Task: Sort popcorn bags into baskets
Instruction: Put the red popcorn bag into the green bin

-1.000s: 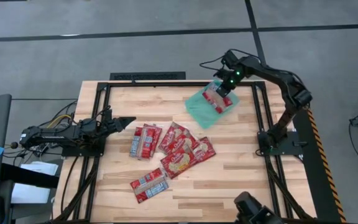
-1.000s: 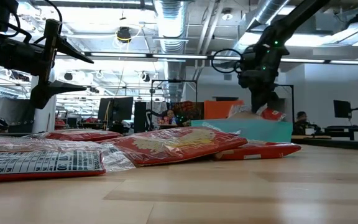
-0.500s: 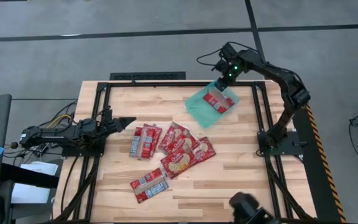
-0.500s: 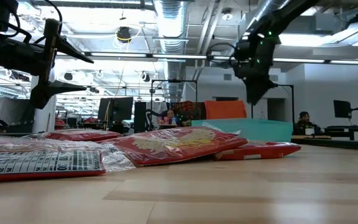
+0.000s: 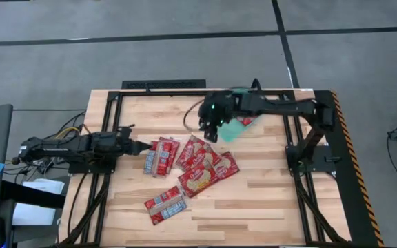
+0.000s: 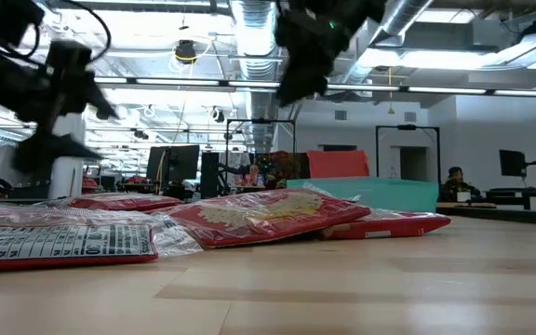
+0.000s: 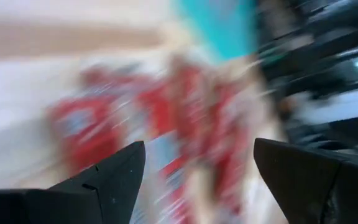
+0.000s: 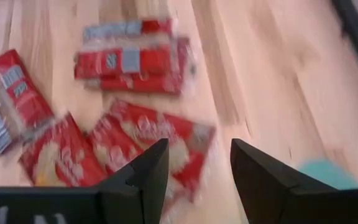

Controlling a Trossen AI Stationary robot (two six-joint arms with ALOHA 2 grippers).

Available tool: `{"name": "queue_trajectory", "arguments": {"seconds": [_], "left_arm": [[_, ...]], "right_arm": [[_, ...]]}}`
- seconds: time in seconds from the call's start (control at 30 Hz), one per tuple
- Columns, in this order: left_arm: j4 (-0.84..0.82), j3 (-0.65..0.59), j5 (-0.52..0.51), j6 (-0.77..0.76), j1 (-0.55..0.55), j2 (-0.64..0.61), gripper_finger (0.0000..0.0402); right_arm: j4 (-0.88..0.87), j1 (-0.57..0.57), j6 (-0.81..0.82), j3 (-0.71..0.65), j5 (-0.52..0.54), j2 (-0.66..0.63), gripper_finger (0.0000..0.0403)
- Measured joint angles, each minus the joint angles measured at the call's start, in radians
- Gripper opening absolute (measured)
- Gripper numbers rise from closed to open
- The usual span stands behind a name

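Several red popcorn bags lie flat on the wood in a loose cluster (image 5: 197, 164); one more lies apart near the table's near edge (image 5: 165, 204). The teal basket (image 5: 231, 133) sits toward the far right, mostly hidden under my right arm. My right gripper (image 5: 209, 131) hovers open beside the basket's left side, above the cluster's far end; the right wrist view shows it (image 8: 197, 149) over the bags (image 8: 145, 143). My left gripper (image 5: 143, 146) is open, low over the table just left of the leftmost bag (image 5: 160, 157).
A black frame rail (image 5: 164, 84) runs along the far edge, and more rails run down both sides. The right arm's base (image 5: 302, 155) stands at the right side. Bare wood (image 5: 267, 200) lies near and right of the cluster. The low view shows the basket (image 6: 380, 194) behind the bags.
My right gripper let go of a bag over the basket, leaving it inside, then swung quickly toward the table's left and near side, over the cluster. My left gripper moved down and toward the near side, just left of the leftmost bag. The bags on the table stayed put.
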Motion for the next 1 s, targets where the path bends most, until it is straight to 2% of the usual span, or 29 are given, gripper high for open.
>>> {"name": "queue_trajectory", "arguments": {"seconds": [0.13,0.23,0.43,0.8,1.0], "left_arm": [[-0.262,0.123,-0.005,-0.113,0.000,0.108,0.0285],[-0.278,0.161,-0.004,-0.160,-0.007,0.175,0.0285],[-0.175,0.115,-0.002,-0.214,-0.045,0.287,0.0285],[0.259,-0.080,0.010,-0.289,-0.084,0.412,0.0283],[0.272,-0.088,0.017,-0.277,-0.084,0.471,0.0246]], "right_arm": [[0.033,0.036,0.101,0.000,0.010,-0.003,0.0183],[0.036,0.043,0.164,-0.008,-0.001,0.000,0.0180],[0.077,0.066,0.229,-0.061,-0.006,0.021,0.0188],[0.077,0.072,0.236,-0.076,-0.005,0.019,0.0180],[0.078,0.070,0.235,-0.076,-0.005,0.019,0.0176]]}}
